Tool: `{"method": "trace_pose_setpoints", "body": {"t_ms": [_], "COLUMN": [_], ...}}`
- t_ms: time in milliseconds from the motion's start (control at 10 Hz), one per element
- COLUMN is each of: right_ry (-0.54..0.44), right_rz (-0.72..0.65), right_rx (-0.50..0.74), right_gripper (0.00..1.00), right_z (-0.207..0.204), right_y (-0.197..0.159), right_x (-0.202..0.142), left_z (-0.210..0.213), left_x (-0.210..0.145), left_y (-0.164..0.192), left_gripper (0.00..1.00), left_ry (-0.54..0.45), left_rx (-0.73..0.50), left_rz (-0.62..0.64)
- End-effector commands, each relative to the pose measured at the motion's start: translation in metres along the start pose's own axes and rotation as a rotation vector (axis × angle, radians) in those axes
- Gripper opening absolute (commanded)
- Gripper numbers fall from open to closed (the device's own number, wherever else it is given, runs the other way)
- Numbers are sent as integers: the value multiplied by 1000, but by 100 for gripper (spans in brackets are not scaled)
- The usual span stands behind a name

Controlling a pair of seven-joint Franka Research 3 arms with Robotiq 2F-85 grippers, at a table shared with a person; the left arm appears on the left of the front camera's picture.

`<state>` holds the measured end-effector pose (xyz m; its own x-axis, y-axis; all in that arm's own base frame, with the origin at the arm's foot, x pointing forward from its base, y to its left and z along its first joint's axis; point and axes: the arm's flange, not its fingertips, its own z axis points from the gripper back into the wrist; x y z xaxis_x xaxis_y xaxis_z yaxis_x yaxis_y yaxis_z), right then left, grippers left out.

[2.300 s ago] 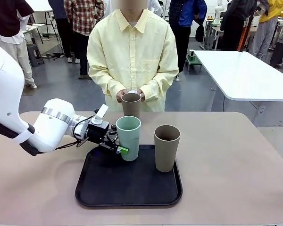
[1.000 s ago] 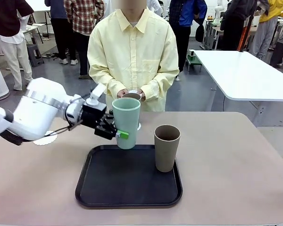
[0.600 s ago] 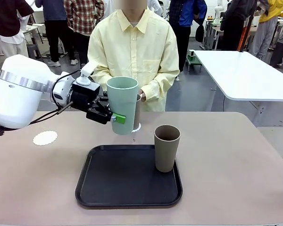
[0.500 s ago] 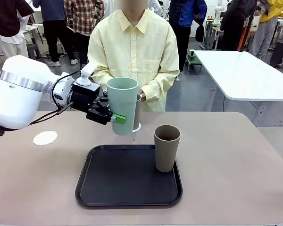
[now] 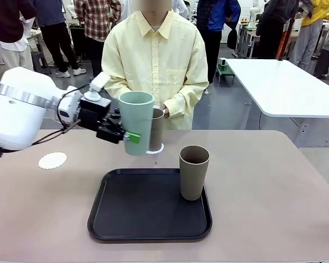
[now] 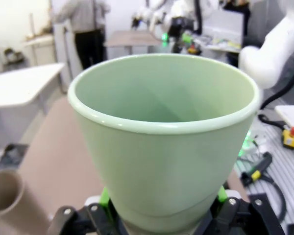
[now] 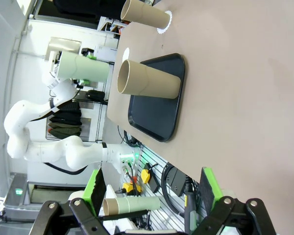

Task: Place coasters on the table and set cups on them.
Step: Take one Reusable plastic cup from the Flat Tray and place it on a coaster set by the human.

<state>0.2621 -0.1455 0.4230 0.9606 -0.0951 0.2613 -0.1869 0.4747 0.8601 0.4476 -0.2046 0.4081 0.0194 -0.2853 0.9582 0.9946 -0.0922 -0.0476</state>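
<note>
Nearest, the right gripper (image 7: pixel 152 188) is hanging with its jaws spread and holding nothing, while one taupe cup (image 5: pixel 194 172) is standing as before on the black tray (image 5: pixel 115 219). Beyond the tray, the left gripper (image 5: pixel 129 135) is clamping the mint-green cup (image 5: pixel 135 121) in the air above the table (image 5: pixel 263 192), now slightly farther left than half a second ago, nearer the bare coaster (image 5: pixel 52 160). Farthest, the person's hand (image 5: pixel 165 111) is resting by the second taupe cup (image 5: pixel 156 129), which is sitting on another coaster (image 5: pixel 160 148).
</note>
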Motion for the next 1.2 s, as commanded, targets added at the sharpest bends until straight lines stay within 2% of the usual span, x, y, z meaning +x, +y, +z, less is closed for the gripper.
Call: {"method": "trace_pose_setpoints", "body": {"t_ms": [0, 300, 600, 800, 1100], "right_ry": [-11, -11, -11, -11, -11], "right_rz": [11, 11, 11, 11, 11], "right_rx": [18, 18, 18, 18, 18], "right_gripper": [100, 100, 100, 100, 100], "right_z": [0, 0, 0, 0, 0], "right_y": [-1, -1, -1, -1, -1], "right_x": [2, 2, 2, 2, 2], "left_z": [66, 164, 243, 289, 328], "left_x": [-15, -43, -72, -92, -105], "left_y": [29, 17, 0, 0, -2], "left_gripper": [85, 85, 85, 85, 85], "left_ry": [-25, -86, -125, -145, -132], "left_rx": [53, 156, 277, 374, 432], "left_rz": [2, 13, 17, 39, 70]}}
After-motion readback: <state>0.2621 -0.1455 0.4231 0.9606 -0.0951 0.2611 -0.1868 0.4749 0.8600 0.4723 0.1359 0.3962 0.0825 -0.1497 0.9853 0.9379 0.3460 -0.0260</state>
